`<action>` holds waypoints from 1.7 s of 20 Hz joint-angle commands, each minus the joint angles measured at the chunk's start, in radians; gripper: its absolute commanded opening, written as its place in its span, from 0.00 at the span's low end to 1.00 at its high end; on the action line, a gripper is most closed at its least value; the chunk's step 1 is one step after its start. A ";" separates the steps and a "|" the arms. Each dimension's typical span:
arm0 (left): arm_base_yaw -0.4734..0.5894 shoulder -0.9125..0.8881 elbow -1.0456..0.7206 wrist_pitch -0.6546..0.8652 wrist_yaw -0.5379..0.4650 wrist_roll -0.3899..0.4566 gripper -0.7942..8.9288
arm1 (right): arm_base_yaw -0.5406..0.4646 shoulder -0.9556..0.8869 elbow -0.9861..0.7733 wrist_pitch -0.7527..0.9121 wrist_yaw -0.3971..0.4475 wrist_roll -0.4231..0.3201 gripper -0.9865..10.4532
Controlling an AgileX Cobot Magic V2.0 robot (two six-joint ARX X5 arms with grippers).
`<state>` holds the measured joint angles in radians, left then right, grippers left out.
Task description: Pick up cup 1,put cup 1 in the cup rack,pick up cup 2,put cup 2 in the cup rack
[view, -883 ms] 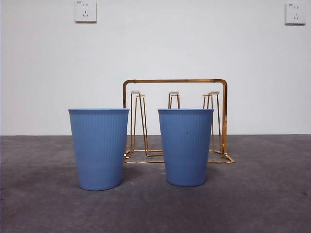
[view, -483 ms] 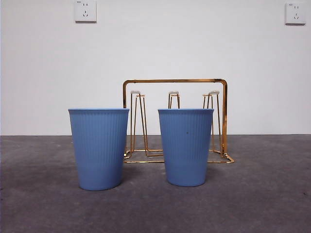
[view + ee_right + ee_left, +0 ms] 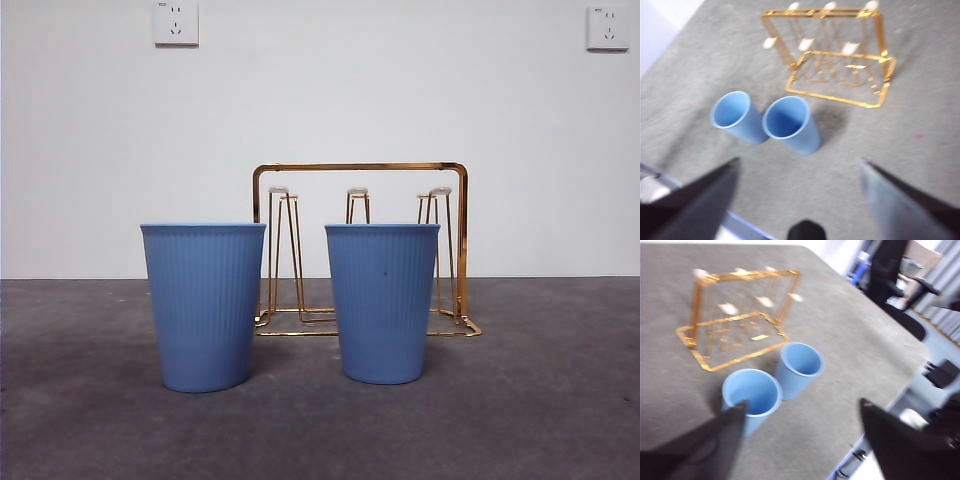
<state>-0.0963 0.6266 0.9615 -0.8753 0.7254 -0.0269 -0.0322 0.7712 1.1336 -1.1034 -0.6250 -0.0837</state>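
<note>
Two light-blue ribbed cups stand upright on the grey table in front of the gold wire cup rack (image 3: 360, 250). Cup 1 (image 3: 383, 305), on the right in the front view, has a tiny dark speck on its side. Cup 2 (image 3: 205, 308) stands to its left. Both are empty and apart from each other. From above, the left wrist view shows cup 2 (image 3: 751, 392), cup 1 (image 3: 799, 365) and the rack (image 3: 740, 315). My left gripper (image 3: 802, 410) hovers open, high above the cups. My right gripper (image 3: 799, 165) is also open and high, over cup 1 (image 3: 790, 122), cup 2 (image 3: 732, 115) and the rack (image 3: 835, 55).
A white wall with two sockets (image 3: 175, 22) rises behind the table. The table edge (image 3: 890, 405) runs near the cups in the left wrist view, with chairs beyond it. Neither arm shows in the front view.
</note>
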 commanded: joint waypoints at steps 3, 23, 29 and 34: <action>-0.044 0.025 0.003 0.029 0.040 -0.023 0.72 | 0.067 0.122 0.015 0.044 -0.013 0.051 0.50; -0.115 0.080 0.003 0.114 0.146 -0.104 0.72 | 0.557 0.953 0.245 0.216 0.482 0.216 0.41; -0.115 0.090 0.003 0.115 0.146 -0.113 0.72 | 0.562 1.029 0.245 0.257 0.483 0.222 0.13; -0.135 0.126 0.003 0.158 0.151 -0.179 0.72 | 0.563 1.029 0.246 0.281 0.424 0.184 0.07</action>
<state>-0.2298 0.7551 0.9615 -0.7231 0.8726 -0.1829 0.5285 1.7939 1.3762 -0.8227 -0.1997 0.1139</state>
